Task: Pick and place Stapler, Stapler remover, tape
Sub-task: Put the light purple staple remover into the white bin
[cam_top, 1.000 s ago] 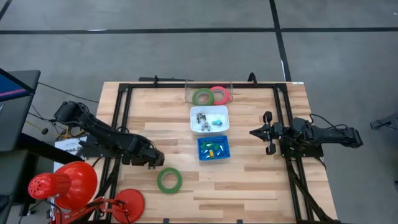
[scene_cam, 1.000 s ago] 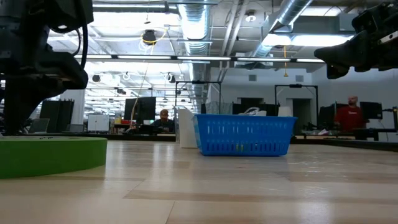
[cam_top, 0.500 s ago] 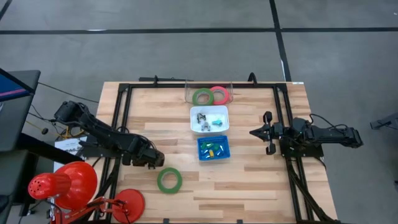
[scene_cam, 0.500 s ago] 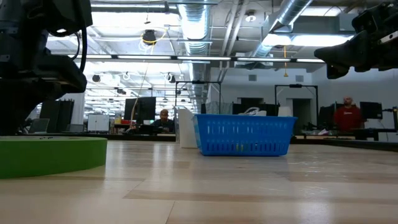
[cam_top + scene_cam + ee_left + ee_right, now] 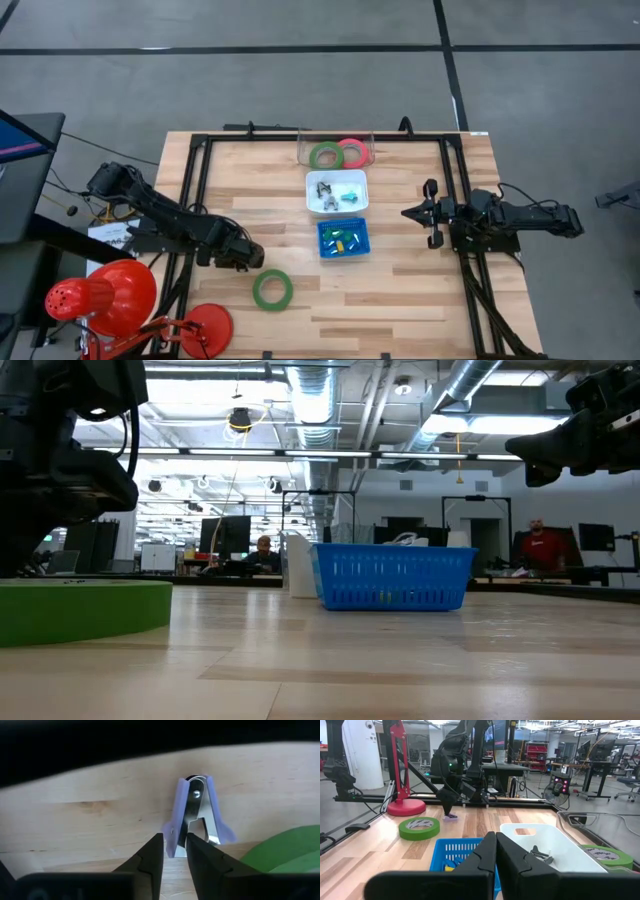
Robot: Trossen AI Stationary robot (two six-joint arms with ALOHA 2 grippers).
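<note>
Your left gripper (image 5: 174, 851) is closing on the purple staple remover (image 5: 195, 815), with a green tape ring (image 5: 272, 289) just beside it. The right gripper (image 5: 412, 213) hangs pressed together past the blue basket (image 5: 343, 239).

This is a large open-plan robotics lab or workshop, shown by exposed silver ducts (image 5: 465, 390) at the low view's top, strip lights, rows of desks with monitors (image 5: 228, 536), a seated person (image 5: 541, 544) at mid-right, and a grey concrete floor (image 5: 300, 70) around the wooden table (image 5: 400, 300).
</note>
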